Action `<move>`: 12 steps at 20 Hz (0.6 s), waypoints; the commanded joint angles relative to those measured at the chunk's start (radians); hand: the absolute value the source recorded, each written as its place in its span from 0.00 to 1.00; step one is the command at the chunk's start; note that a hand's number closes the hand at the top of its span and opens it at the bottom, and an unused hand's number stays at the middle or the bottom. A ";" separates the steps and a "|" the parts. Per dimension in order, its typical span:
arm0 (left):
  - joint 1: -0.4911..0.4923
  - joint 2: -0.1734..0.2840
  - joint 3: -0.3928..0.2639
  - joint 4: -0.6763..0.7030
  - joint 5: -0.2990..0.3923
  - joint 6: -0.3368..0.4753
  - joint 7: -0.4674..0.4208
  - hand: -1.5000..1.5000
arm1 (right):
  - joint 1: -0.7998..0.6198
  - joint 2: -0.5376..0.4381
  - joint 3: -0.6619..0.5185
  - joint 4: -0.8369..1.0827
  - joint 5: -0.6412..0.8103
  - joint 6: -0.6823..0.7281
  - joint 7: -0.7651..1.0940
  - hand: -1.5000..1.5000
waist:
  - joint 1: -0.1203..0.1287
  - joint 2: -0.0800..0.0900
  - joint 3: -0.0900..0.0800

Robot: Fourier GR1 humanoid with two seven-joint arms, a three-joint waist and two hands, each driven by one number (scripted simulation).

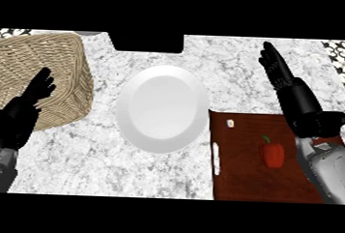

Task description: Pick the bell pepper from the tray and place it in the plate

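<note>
Pepper [274, 155] on tray [237, 183], 3 o'clock of plate [162, 108], untouched. Right hand [280, 74] at 12 o'clock of pepper, fingers straight, empty. Left hand [33, 92] open, resting at left edge over basket [42, 60]. Pepper likely light, stiff, waxy-slick; grasp round mid-body, not stem.
</note>
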 commanded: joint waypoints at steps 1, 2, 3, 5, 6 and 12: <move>0.025 -0.021 0.005 -0.014 -0.060 0.029 -0.021 0.50 | 0.033 0.054 -0.073 -0.029 -0.051 -0.012 -0.008 0.00 | -0.014 0.006 -0.002; 0.083 0.030 0.016 -0.009 -0.069 0.007 -0.075 0.50 | 0.095 0.059 -0.132 -0.085 -0.137 -0.037 -0.032 0.00 | -0.026 0.003 -0.002; 0.110 0.053 0.018 -0.064 -0.091 0.037 -0.057 0.50 | 0.111 0.111 -0.183 -0.049 -0.191 -0.067 -0.068 0.00 | -0.013 0.001 0.001; 0.133 0.054 0.010 -0.039 -0.151 0.071 -0.112 0.50 | 0.130 0.188 -0.294 -0.072 -0.325 -0.110 -0.072 0.00 | -0.034 0.001 0.003; 0.149 0.073 0.019 -0.030 -0.168 0.076 -0.123 0.50 | 0.158 0.220 -0.350 -0.097 -0.391 -0.121 -0.088 0.00 | -0.051 -0.003 0.006; 0.241 0.027 -0.010 -0.042 -0.181 0.086 -0.167 0.50 | 0.354 0.298 -0.362 -0.119 -0.072 -0.464 -0.336 0.00 | -0.052 0.000 -0.002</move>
